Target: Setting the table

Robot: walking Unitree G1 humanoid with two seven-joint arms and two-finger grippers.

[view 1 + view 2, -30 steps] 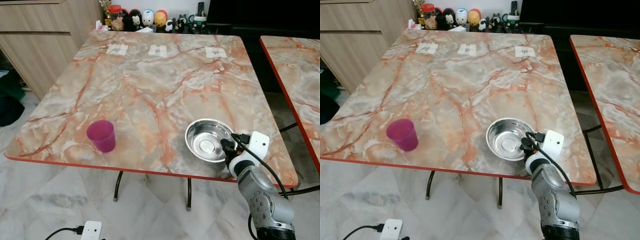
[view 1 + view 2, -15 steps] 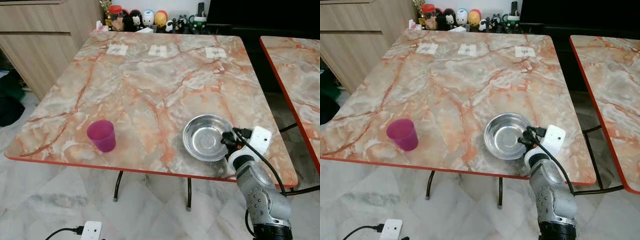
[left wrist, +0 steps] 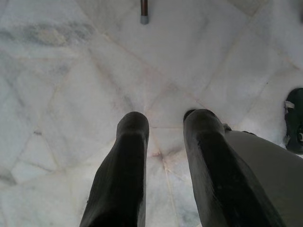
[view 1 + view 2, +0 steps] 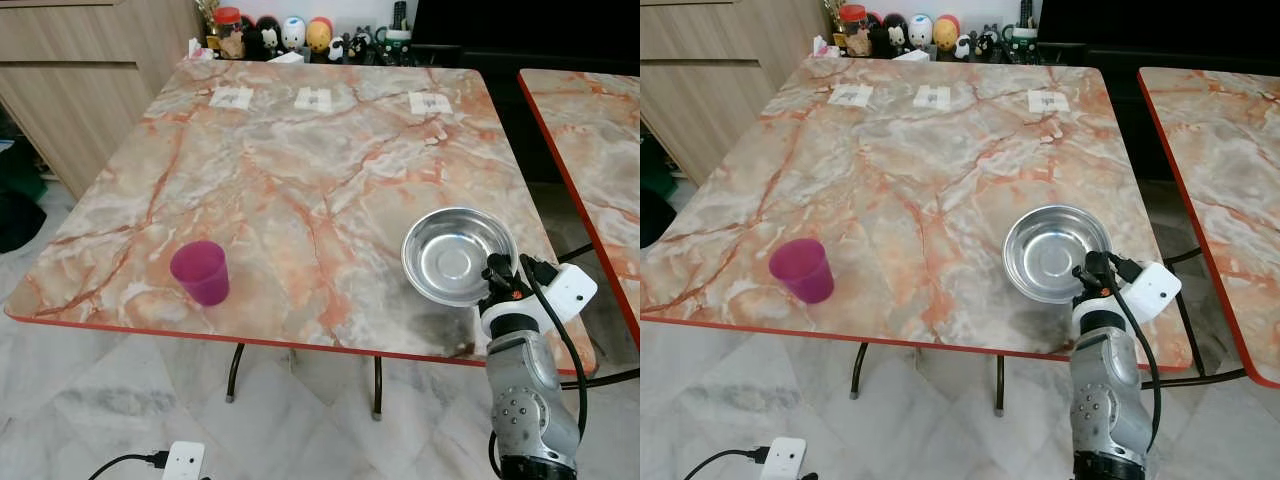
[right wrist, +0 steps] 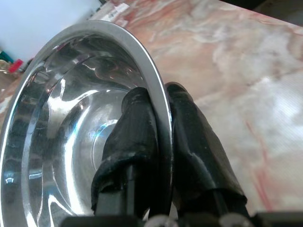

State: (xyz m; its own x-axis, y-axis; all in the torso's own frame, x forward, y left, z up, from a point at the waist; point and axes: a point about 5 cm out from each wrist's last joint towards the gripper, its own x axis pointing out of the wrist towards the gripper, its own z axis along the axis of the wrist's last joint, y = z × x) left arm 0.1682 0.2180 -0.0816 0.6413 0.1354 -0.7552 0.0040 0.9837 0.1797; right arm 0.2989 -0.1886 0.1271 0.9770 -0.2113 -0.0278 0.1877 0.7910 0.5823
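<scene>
Change from the earlier frames: the steel bowl has shifted toward the robot's right and slightly farther from the near table edge, and it is now lifted off the table by the right gripper. The pink cup has not moved relative to the tabletop pattern.

Right gripper: its two black fingers are clamped on the bowl's rim, one finger inside the bowl and one outside, as the right wrist view shows. The silver right arm rises from below the near edge of the table.

Left gripper: hangs idle over the pale marble floor; its fingers stand apart with nothing between them.

Edges: the marble table has a red trim along its near edge. The bowl is held above the table near the near right corner, inside both edges. The cup stands upright near the near left corner, well apart from the bowl. A second marble table stands just beside the first on the right, with a gap between them.

Open room: the tabletop between cup and bowl is bare, as is its central area. Three small paper cards lie along the far edge, and figurines and jars stand beyond it.
</scene>
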